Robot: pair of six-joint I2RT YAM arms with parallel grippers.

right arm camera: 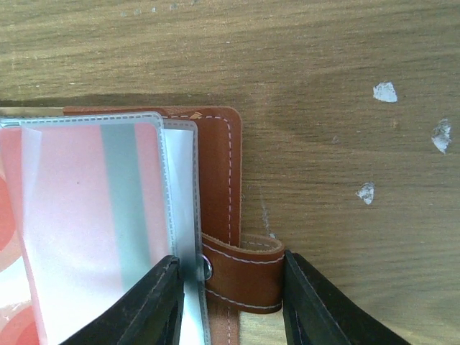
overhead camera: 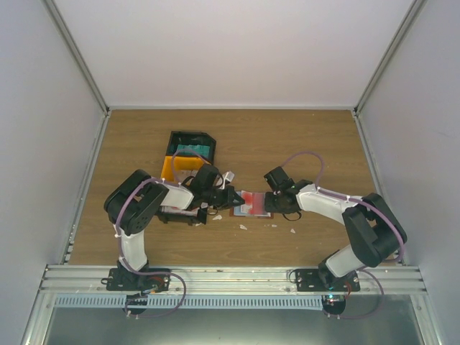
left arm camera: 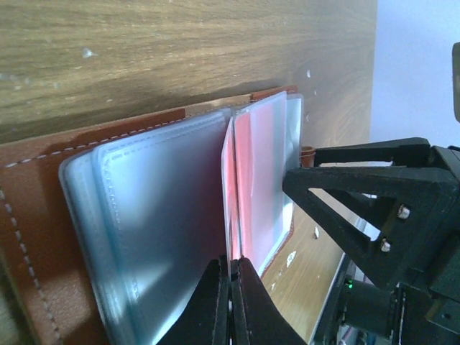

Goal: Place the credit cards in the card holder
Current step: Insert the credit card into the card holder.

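Near the middle of the wooden table (overhead camera: 302,136) lies the card holder (overhead camera: 253,203), a brown leather wallet spread open with its clear sleeves fanned up. We see the left gripper (left arm camera: 230,277) at the holder's left side, its fingers pinched tight on the edge of one sleeve, holding that page upright. At the holder's right edge the right gripper (right arm camera: 230,291) straddles the snap strap (right arm camera: 244,269), jaws half apart; whether they squeeze the strap we cannot tell. One red-and-white card (right arm camera: 79,215) already sits inside a sleeve. Behind the holder and to its left, teal cards (overhead camera: 192,149) lie in a black bin (overhead camera: 175,138). We judge the job partly done: at least one card is filed, with more to fetch and slide in.
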